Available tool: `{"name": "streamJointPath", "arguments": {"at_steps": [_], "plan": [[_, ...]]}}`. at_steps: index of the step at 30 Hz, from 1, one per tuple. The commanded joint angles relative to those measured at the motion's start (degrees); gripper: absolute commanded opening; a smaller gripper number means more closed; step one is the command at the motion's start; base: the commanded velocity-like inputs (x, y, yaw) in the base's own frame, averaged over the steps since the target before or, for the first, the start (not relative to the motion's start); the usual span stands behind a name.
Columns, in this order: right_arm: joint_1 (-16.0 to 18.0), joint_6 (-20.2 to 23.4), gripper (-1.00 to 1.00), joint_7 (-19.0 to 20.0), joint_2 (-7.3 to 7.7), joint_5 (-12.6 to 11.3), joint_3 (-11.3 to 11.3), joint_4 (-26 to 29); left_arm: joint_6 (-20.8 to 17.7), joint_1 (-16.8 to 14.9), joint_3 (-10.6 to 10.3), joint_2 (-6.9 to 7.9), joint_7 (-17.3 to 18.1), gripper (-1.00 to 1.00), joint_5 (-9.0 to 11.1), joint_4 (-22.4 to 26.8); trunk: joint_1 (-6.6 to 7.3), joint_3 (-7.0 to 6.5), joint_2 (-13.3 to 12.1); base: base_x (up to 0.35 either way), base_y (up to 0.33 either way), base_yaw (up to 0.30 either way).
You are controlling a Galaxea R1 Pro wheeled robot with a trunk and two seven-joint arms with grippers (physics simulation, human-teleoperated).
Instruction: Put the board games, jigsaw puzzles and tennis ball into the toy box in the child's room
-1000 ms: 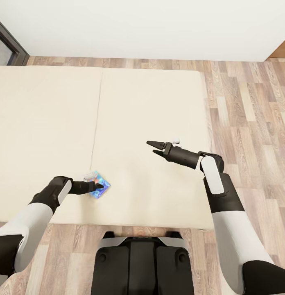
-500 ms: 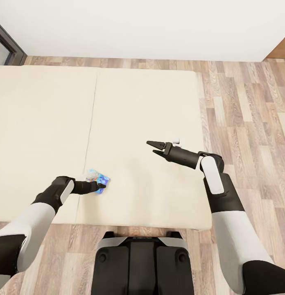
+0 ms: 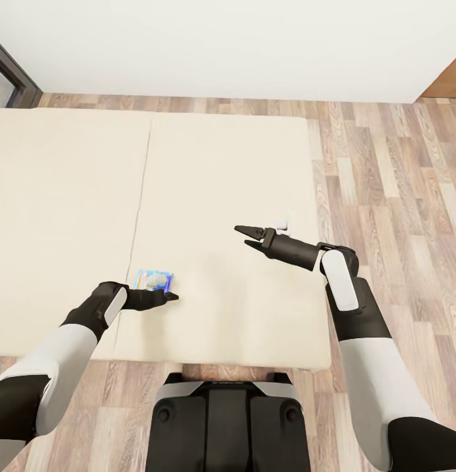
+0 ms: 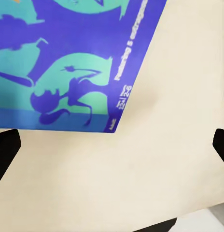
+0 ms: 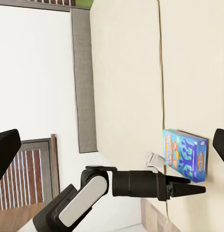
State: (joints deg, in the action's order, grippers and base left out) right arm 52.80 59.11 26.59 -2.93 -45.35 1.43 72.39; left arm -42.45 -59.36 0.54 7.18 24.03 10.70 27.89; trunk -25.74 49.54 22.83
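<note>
A small blue board game (image 3: 153,280) lies flat on the beige bed (image 3: 221,170), close to the seam between the two mattress sections. My left gripper (image 3: 168,297) hovers just on the near side of it, open, with nothing between its fingers. In the left wrist view the blue and teal board game (image 4: 68,63) lies on the mattress ahead of the widely spread fingertips (image 4: 6,150). My right gripper (image 3: 247,236) is open over the bed's right section, well apart from the box. The right wrist view looks across at the board game (image 5: 185,154) and the left gripper (image 5: 189,189).
Wood-plank floor (image 3: 385,170) runs along the bed's right side and far edge, up to a white wall (image 3: 221,39). A dark window frame (image 3: 12,72) stands at the far left. The grey headboard (image 5: 83,72) borders the mattress. My base (image 3: 228,419) sits against the bed's near edge.
My left gripper has shifted to the right, off the blue box, and the box now lies flat and squarer. The view has shifted slightly. The right arm is unchanged.
</note>
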Motion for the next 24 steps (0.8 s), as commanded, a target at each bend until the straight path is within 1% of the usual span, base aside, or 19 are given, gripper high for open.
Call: {"name": "streamJointPath", "arguments": {"at_steps": [1,19,24], "plan": [[0.0,0.3,1.00,0.5,-0.06,0.5,0.2,0.0,-0.4,0.0,0.0,0.02,-0.1,1.00,0.4,0.0,-0.04,-0.03,0.1,0.000,-0.006,0.000],[0.0,0.2,1.00,0.5,-0.06,0.4,0.2,-0.1,-0.5,0.0,-0.1,0.33,0.2,1.00,0.4,0.2,-0.04,-1.74,0.1,0.000,-0.001,0.000],[0.0,0.2,1.00,0.5,-0.06,0.4,0.2,-0.1,-0.5,0.0,-0.1,0.48,0.2,1.00,0.4,0.3,-0.04,-2.01,0.1,0.000,0.000,0.000]]}}
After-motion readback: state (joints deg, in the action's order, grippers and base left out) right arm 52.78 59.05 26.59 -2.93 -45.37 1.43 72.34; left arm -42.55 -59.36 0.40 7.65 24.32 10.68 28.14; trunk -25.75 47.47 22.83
